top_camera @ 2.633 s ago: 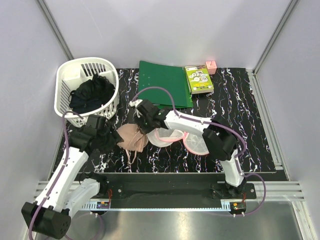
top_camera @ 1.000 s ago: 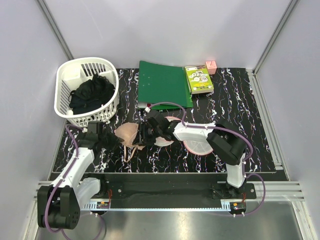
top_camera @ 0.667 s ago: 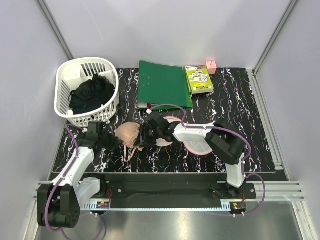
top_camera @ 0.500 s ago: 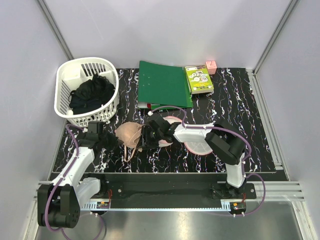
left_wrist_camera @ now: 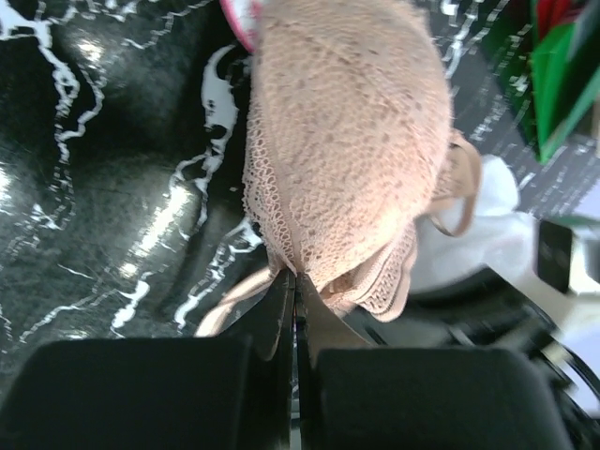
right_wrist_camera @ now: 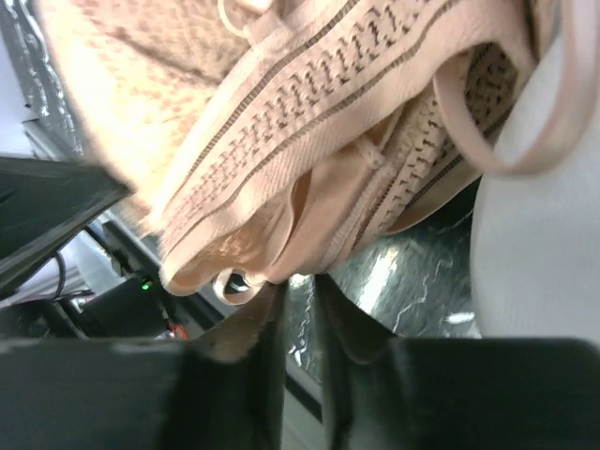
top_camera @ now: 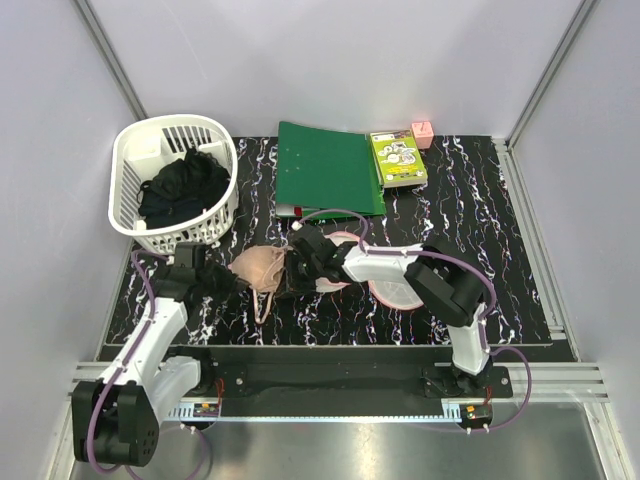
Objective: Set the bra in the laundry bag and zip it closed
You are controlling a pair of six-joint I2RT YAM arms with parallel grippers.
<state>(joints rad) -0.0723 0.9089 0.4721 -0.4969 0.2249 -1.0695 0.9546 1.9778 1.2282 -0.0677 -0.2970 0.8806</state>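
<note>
Where the left tool (left_wrist_camera: 295, 281) is pinched fully shut on the lace edge of the bra (left_wrist_camera: 347, 131), the cup is held above the tabletop (left_wrist_camera: 112, 187); the right tool (right_wrist_camera: 300, 292), jaws narrow, meets the opposite side, grip unclear; the laundry bag (top_camera: 393, 291) lies just beyond.

top view looks steeply down from high above the near edge, whole bench (top_camera: 500, 250) in frame. left wrist view sits very close, skimming low toward the bra (left_wrist_camera: 347, 141). right wrist view presses in closer, from the opposite side. all three share that bra.
</note>
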